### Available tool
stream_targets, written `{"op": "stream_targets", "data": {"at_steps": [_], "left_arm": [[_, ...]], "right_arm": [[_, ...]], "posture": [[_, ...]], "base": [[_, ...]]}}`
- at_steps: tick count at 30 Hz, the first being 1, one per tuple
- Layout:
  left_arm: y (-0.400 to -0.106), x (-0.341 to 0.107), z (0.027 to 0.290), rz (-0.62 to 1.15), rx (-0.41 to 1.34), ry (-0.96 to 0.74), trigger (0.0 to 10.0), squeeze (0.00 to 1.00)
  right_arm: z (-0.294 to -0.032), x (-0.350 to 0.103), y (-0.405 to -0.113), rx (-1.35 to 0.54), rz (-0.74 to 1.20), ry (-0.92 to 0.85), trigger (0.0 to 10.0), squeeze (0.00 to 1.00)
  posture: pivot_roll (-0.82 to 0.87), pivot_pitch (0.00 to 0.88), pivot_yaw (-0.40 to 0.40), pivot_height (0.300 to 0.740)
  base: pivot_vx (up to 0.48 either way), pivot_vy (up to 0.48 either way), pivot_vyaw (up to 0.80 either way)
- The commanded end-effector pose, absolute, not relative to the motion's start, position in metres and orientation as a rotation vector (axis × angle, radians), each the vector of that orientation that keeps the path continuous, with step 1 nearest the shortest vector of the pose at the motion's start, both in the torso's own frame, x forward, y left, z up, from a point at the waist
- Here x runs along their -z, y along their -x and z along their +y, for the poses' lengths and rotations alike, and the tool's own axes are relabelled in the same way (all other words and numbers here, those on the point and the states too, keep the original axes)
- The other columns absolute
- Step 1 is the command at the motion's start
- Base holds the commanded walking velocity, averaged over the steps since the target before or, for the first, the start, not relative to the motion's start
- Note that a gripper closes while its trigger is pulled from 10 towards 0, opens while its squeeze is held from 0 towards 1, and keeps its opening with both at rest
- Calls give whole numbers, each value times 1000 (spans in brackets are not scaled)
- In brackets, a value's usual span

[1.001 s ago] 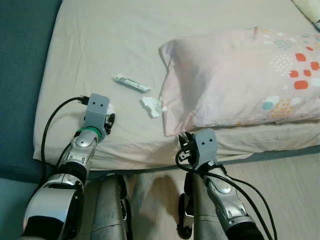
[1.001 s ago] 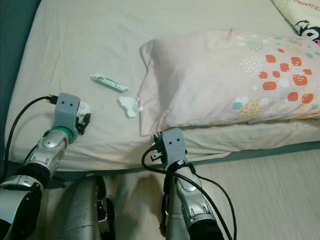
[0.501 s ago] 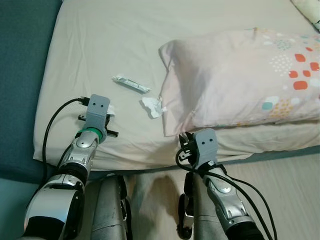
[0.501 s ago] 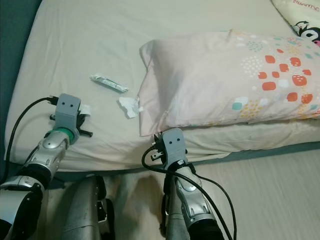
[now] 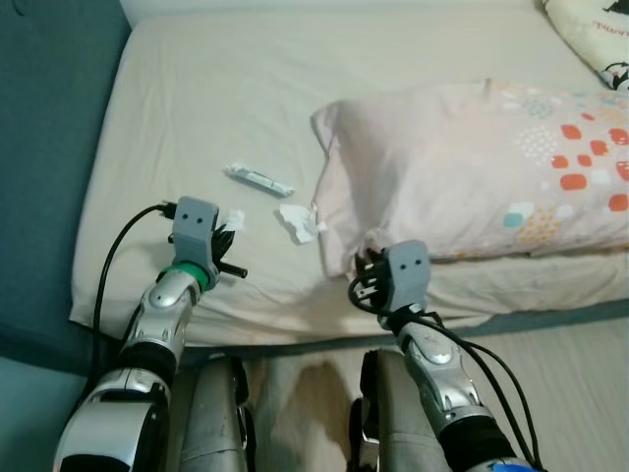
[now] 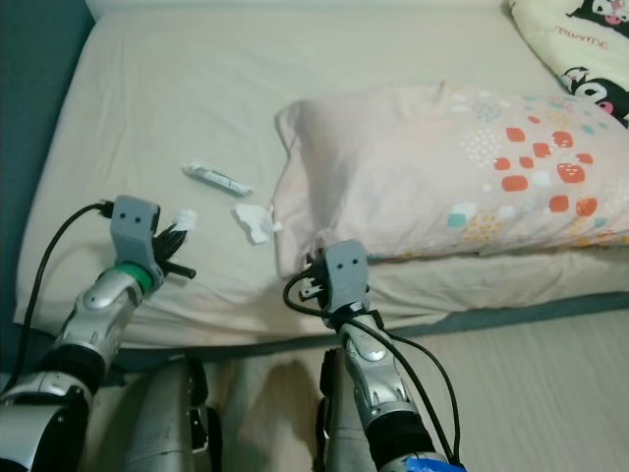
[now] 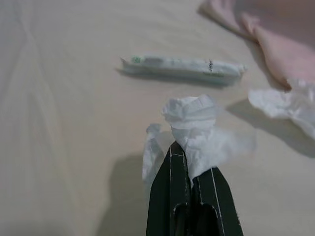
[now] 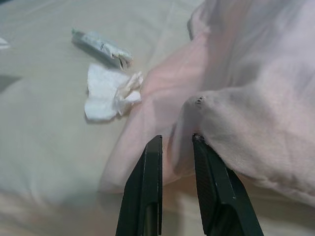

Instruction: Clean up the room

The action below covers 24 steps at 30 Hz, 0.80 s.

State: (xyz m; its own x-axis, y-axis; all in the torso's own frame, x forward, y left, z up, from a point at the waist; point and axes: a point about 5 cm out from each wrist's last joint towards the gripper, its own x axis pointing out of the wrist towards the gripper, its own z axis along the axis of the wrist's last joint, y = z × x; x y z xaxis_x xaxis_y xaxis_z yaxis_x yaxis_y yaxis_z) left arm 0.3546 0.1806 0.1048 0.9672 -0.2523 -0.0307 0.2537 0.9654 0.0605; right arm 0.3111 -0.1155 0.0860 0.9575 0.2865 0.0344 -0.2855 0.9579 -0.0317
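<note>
We've got our left gripper (image 7: 191, 173) pinched on a crumpled tissue (image 7: 193, 123), featherlight and floppy, so any fold works. Wrapper (image 7: 183, 66) lies just ahead of the fingertips. Right gripper (image 8: 176, 142) sits parted by the pillow (image 8: 246, 98).

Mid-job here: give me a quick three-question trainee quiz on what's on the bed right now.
1. True or false: the left gripper is shut on a crumpled white tissue.
2. What lies beside the pink patterned pillow's corner? A) second crumpled white tissue B) a sock C) a cup
3. The long white plastic wrapper lies on the beige ____.

Key: 1 true; 2 A; 3 bedsheet.
</note>
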Motion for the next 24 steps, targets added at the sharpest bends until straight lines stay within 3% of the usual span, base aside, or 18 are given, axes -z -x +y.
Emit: {"op": "stream_targets", "data": {"at_steps": [1,3,4,5,14,24], "left_arm": [[-348,-101,180,13,254,-45,0,0],[-344,-103,182,-9,219,-37,0,0],[-342,-106,185,-38,158,-40,1020,0],[-341,-106,187,-45,94,-10,10000,0],[-343,-101,183,-41,-40,47,10000,0],[-344,-110,171,-54,-19,14,10000,0]], "right_arm": [[-118,-77,-308,-270,-7,-5,10000,0],[-118,-77,-308,-268,-12,-12,10000,0],[-118,-78,-308,-266,-21,-24,10000,0],[-118,-80,-309,-259,-37,-33,10000,0],[-119,-87,-308,-238,-83,-48,10000,0],[-105,-95,-311,-305,-129,-37,10000,0]], "posture": [[56,71,21,604],[62,65,19,604],[68,62,18,604],[70,59,17,604],[57,50,17,609],[50,53,23,634]], "base": [[0,0,0],[0,0,0],[0,0,0],[0,0,0],[0,0,0],[0,0,0]]}}
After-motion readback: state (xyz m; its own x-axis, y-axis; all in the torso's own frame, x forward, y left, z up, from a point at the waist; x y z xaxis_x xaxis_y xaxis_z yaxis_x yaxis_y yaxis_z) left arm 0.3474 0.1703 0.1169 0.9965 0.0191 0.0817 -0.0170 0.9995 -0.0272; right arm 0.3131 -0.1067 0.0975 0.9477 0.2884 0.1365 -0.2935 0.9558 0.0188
